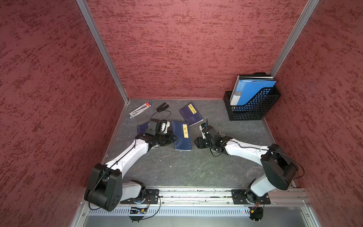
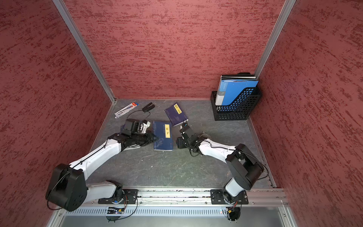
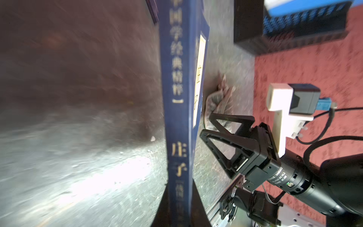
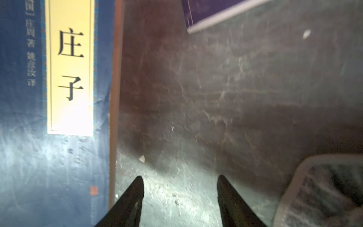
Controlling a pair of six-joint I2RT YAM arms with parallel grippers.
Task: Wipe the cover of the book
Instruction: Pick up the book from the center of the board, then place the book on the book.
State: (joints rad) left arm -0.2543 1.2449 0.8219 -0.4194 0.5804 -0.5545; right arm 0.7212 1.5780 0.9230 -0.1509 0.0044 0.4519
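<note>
Right hand (image 4: 180, 178) gapes over bare table (image 4: 235, 98) alongside book (image 4: 59, 157) edge.

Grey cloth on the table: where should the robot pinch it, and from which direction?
Probably a raised fold on its bunched top, coming down from above. The cloth lies crumpled on the table, so its flat edges offer little to pinch. The open right gripper sits beside it; the left gripper holds the book.
</note>
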